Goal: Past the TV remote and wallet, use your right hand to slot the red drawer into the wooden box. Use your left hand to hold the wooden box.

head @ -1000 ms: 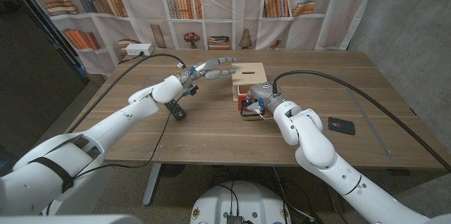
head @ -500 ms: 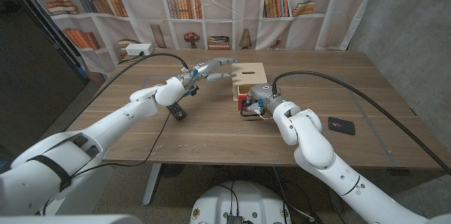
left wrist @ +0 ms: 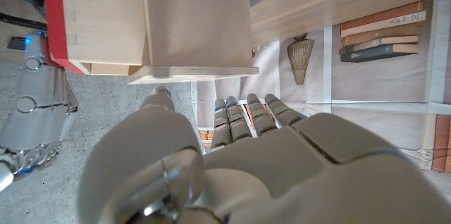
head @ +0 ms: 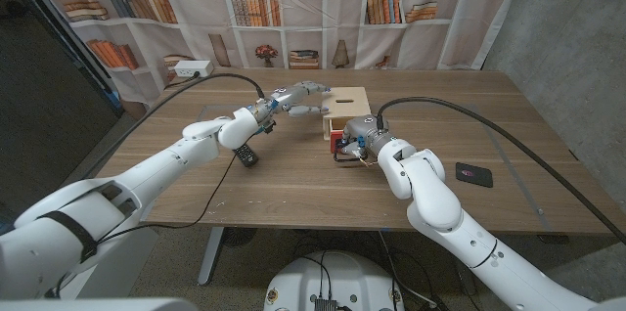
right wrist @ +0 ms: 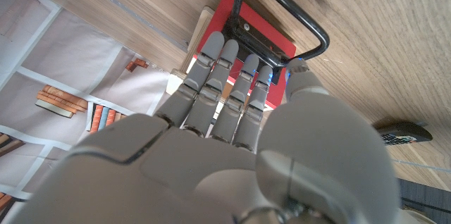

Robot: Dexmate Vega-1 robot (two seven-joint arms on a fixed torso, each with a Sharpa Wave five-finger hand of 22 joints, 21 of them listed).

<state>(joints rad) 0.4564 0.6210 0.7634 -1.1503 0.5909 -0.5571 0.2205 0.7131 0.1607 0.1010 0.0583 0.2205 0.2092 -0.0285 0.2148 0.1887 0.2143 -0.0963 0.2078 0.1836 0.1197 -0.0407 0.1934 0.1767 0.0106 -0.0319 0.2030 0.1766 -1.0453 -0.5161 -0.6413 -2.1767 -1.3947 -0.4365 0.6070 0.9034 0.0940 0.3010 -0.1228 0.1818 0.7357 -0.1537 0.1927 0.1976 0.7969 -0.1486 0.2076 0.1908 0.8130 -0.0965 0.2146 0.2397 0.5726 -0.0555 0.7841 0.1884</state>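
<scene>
The pale wooden box (head: 345, 111) stands past the middle of the table, also seen in the left wrist view (left wrist: 197, 20). The red drawer (head: 337, 142) with its black handle (right wrist: 290, 14) sticks out of the box's near side. My right hand (head: 359, 139) grips the drawer's front, fingers (right wrist: 224, 76) laid on the red face at the handle, thumb beside it. My left hand (head: 296, 97) hovers at the box's left top edge with fingers spread; contact is not clear. The red drawer front (left wrist: 60, 20) shows beside the box.
The black TV remote (head: 245, 152) lies near my left forearm, nearer than the box, and also shows in the right wrist view (right wrist: 402, 134). A dark wallet (head: 474, 175) lies at the right. Cables run over the table to both wrists. A white power strip (head: 193, 69) sits at the far left.
My left hand has sunk a little and turned, its fingers still open, at the box's left edge. The right hand and drawer have barely moved.
</scene>
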